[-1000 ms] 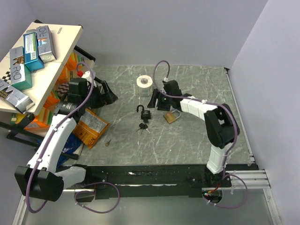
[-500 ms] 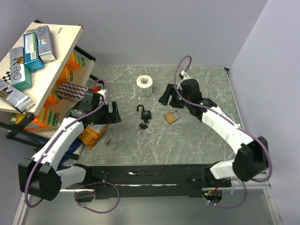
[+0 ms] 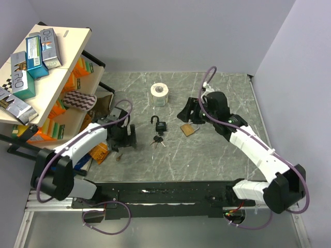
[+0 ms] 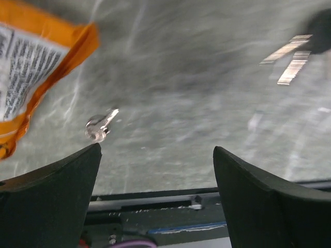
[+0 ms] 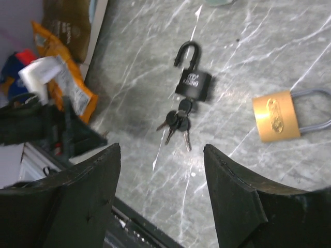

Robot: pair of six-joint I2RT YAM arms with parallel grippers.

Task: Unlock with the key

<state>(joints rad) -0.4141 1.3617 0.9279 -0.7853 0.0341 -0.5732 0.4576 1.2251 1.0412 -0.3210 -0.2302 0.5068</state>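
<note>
The key bunch (image 5: 177,123), silver blades on black heads, lies against the bottom edge of a black padlock (image 5: 193,82) whose shackle stands open; I cannot tell whether a blade sits in the keyhole. The top view shows the key bunch (image 3: 158,140) just below the black padlock (image 3: 161,124). A brass padlock (image 5: 276,116) with a closed shackle lies to the right. My right gripper (image 5: 162,147) hovers open above the table, near the keys, with nothing in it. My left gripper (image 4: 158,150) is open and empty, low over the table. A single small silver key (image 4: 99,126) lies by its left finger.
An orange snack bag (image 3: 98,150) lies at the table's left edge beside my left gripper (image 3: 126,138). A white tape roll (image 3: 160,94) stands behind the padlocks. A shelf rack with boxes (image 3: 31,62) crowds the far left. The brass padlock (image 3: 188,128) sits under my right gripper (image 3: 187,111).
My left arm swung from the shelf side down onto the table, toward the loose small key. My right arm stretched out and its gripper shifted slightly right. The padlocks and keys stayed put.
</note>
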